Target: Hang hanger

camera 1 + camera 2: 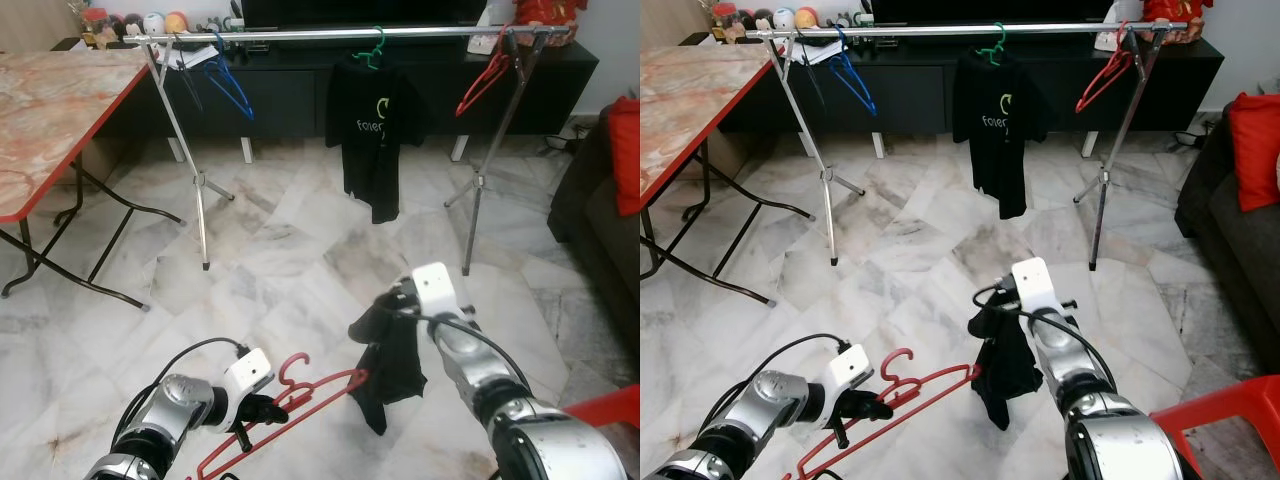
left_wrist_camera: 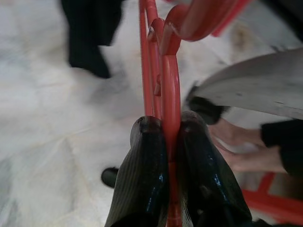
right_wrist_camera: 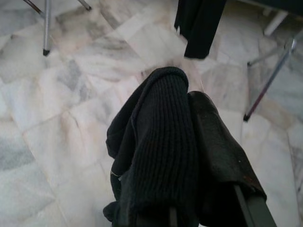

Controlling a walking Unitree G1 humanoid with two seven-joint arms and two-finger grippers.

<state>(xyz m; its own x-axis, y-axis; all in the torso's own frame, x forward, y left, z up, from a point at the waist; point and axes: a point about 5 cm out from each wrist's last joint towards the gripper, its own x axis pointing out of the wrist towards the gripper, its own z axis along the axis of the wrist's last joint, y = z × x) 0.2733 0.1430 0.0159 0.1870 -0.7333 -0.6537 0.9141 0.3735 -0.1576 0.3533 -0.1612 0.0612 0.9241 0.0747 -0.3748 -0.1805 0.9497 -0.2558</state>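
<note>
In the left eye view, a red hanger [image 1: 290,405] is held low over the marble floor [image 1: 280,260] by the left gripper [image 1: 262,408], whose fingers are closed on the wire near the hook. The far end of that hanger is in front of a black garment [image 1: 390,375] [image 1: 385,318], which is pinched by the right gripper and hangs down from it. Beyond them a metal rail [image 1: 340,35] is carried on two tripod stands, and three things are hung from it: a blue hanger [image 1: 228,85] near the left end, a black T-shirt [image 1: 375,140] on a green hanger [image 1: 372,52] at the middle, and a second red hanger [image 1: 485,85] near the right end. A folding table [image 1: 50,110] with a red edge is seen at the left. In the right eye view, the same scene is shown, with a red cushion [image 1: 1255,150] on a dark sofa at the right. In the left wrist view, the two black fingers [image 2: 142,179] are pressed together on the red wire. In the right wrist view, the fingers [image 3: 222,161] are closed around the knitted black cloth above the floor tiles.
</note>
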